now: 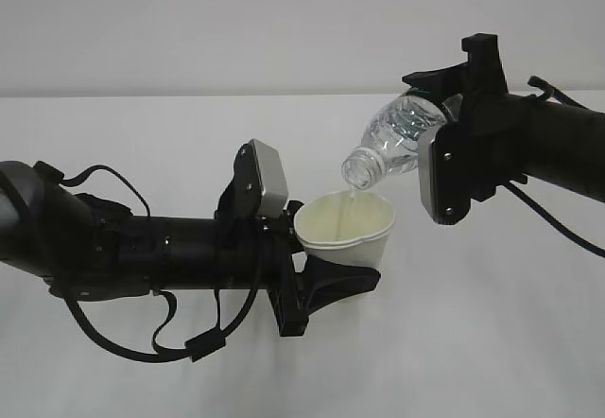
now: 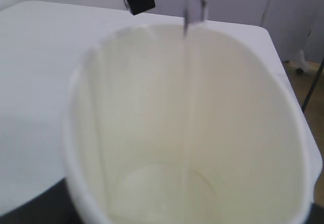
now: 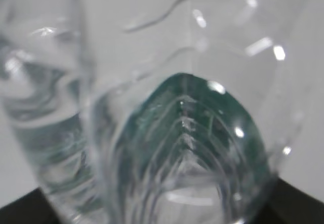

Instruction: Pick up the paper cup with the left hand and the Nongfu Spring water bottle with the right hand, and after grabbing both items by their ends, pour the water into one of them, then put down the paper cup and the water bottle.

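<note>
Left hand (image 1: 326, 281) fingers clamp the paper cup (image 1: 345, 229) low; right hand (image 1: 444, 167) fingers grip the tilted Nongfu Spring water bottle (image 1: 392, 139) above them. Water (image 2: 191, 57) streams inside; overtilting risks overflow.

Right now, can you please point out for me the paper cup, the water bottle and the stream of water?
paper cup (image 1: 352, 238): exterior view, on its white outer wall.
water bottle (image 1: 397, 134): exterior view, on its clear ribbed body.
stream of water (image 2: 190, 82): left wrist view, on the thin falling column.
</note>
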Available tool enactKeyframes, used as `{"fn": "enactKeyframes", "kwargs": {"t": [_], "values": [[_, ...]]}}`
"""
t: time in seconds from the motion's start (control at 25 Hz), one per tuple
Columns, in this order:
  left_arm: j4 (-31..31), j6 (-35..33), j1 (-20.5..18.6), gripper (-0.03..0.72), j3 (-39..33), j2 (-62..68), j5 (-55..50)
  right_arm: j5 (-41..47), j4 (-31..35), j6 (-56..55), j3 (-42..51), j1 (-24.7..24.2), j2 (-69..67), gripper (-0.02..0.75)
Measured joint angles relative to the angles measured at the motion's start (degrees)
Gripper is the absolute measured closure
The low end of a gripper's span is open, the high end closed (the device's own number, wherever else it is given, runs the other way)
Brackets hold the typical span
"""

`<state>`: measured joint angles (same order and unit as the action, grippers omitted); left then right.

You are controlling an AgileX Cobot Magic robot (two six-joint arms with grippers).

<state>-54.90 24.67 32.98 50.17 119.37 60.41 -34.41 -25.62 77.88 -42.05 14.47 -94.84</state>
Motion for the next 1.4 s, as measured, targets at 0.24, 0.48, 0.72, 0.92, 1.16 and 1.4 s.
{"fn": "enactKeyframes", "kwargs": {"t": [0.24,0.48,0.72,0.92,1.16,1.4], "values": [[0.00,0.00,0.00,0.265,0.00,0.00,0.00,0.00,-0.31,0.00,-0.04,0.00,0.00,0.265],[0.00,0.00,0.00,0.265,0.00,0.00,0.00,0.00,-0.41,0.00,-0.27,0.00,0.00,0.265],[0.00,0.00,0.00,0.265,0.00,0.00,0.00,0.00,-0.41,0.00,-0.55,0.00,0.00,0.265],[0.00,0.00,0.00,0.265,0.00,0.00,0.00,0.00,-0.41,0.00,-0.54,0.00,0.00,0.265],[-0.46,0.00,0.00,0.265,0.00,0.00,0.00,0.00,-0.45,0.00,-0.54,0.00,0.00,0.265],[-0.69,0.00,0.00,0.265,0.00,0.00,0.00,0.00,-0.66,0.00,-0.54,0.00,0.00,0.265]]}}
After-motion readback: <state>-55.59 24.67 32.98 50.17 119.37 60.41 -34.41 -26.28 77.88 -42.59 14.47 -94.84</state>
